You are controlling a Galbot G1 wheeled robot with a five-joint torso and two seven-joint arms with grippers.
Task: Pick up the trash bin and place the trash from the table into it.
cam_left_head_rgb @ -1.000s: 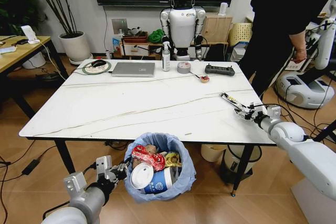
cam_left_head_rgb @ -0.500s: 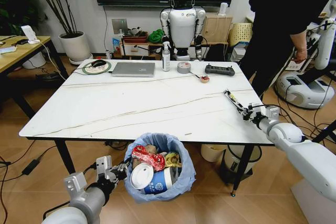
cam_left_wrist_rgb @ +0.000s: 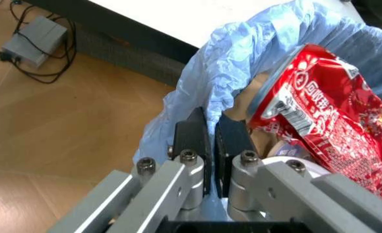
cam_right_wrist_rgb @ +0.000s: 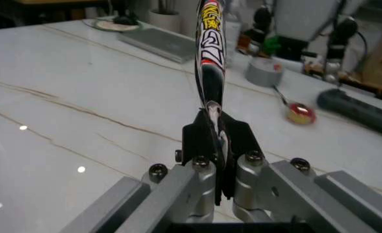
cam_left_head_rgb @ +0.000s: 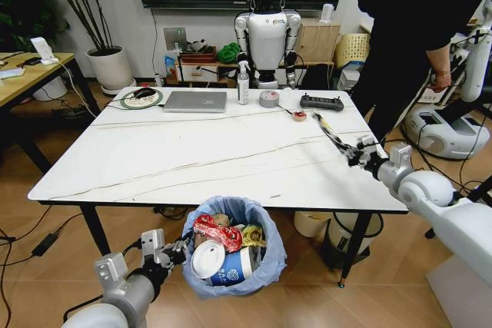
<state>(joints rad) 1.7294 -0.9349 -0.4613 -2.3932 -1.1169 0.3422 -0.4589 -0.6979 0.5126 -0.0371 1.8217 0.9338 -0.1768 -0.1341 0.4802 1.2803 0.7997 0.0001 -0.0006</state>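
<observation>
The trash bin (cam_left_head_rgb: 234,255), lined with a light-blue bag, hangs below the near edge of the table (cam_left_head_rgb: 192,159). It holds a red wrapper (cam_left_head_rgb: 217,230), a white-and-blue paper cup (cam_left_head_rgb: 233,264), a white lid and a yellow wrapper. My left gripper (cam_left_head_rgb: 179,246) is shut on the bin's bagged rim (cam_left_wrist_rgb: 210,104), with the red wrapper (cam_left_wrist_rgb: 321,107) just inside. My right gripper (cam_left_head_rgb: 355,153) is shut on a long thin black-and-yellow wrapper (cam_left_head_rgb: 329,132), held off the tabletop at the right side. In the right wrist view the wrapper (cam_right_wrist_rgb: 210,43) sticks straight out from my right gripper (cam_right_wrist_rgb: 214,130).
At the table's far edge are a silver laptop (cam_left_head_rgb: 195,101), a spray bottle (cam_left_head_rgb: 243,84), a grey tape roll (cam_left_head_rgb: 269,98), a black remote (cam_left_head_rgb: 321,102) and a small red thing (cam_left_head_rgb: 299,115). A person (cam_left_head_rgb: 407,36) stands at the right. A cream bin (cam_left_head_rgb: 311,224) is under the table.
My right gripper has risen and moved toward the far side with the thin wrapper, whose free end now points higher. The left gripper and the bin have stayed put.
</observation>
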